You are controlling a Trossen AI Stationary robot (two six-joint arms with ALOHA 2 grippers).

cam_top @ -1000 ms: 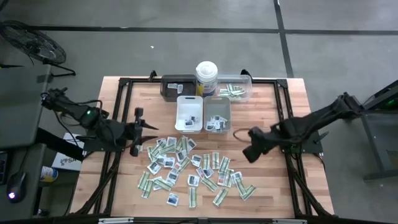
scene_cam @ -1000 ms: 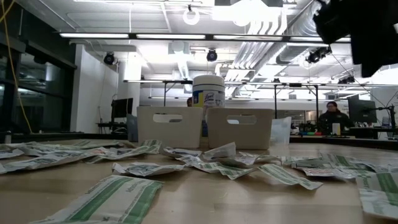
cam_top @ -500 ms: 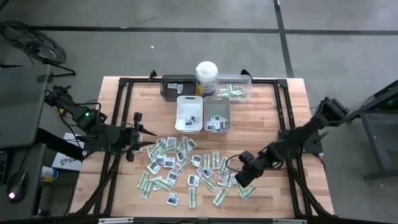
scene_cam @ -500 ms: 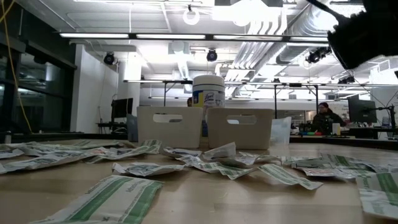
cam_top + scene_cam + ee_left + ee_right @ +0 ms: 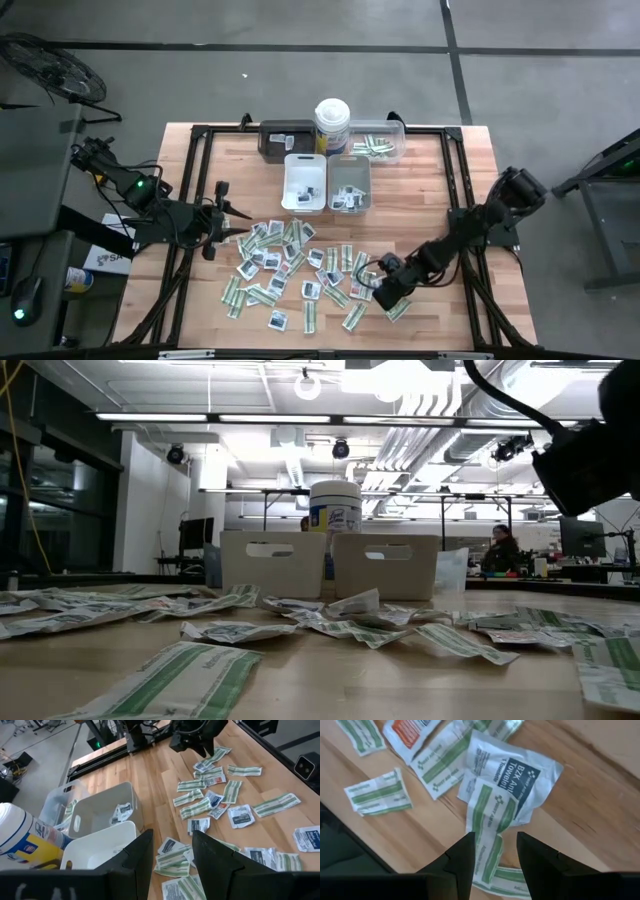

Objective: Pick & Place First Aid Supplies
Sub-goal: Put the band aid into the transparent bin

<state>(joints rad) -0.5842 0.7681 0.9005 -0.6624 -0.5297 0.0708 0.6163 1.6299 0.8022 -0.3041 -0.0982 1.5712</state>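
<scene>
Supplies are lying mostly unsorted: the scatter of first aid supplies (image 5: 300,270) is covering the near half of the wooden table (image 5: 185,160), from centre toward six o'clock, dozens of packets loose and overlapping.

Progress, as a judgement: early. Only a few packets are sitting in the white tray (image 5: 305,184) and the grey tray (image 5: 349,186) just past centre toward twelve o'clock, and some green strips are resting in the clear tray (image 5: 380,141) at the twelve o'clock edge, beside the dark tray (image 5: 284,139) and the white canister (image 5: 332,124). The bulk is waiting to be moved.

The right gripper (image 5: 378,292) is hanging low over the pile's four o'clock edge, jaws narrowly parted and empty, straddling a green-and-white strip (image 5: 489,827) that is lying across a white sachet (image 5: 512,775). No grasp is made yet. The left gripper (image 5: 235,226) is waiting at the pile's nine o'clock side, jaws narrowly parted, holding nothing.

Legible writing: the sachet is reading "BZK" and "Towelette" on a dark blue mark. The canister label is carrying a blue script logo, not readable with confidence.
</scene>
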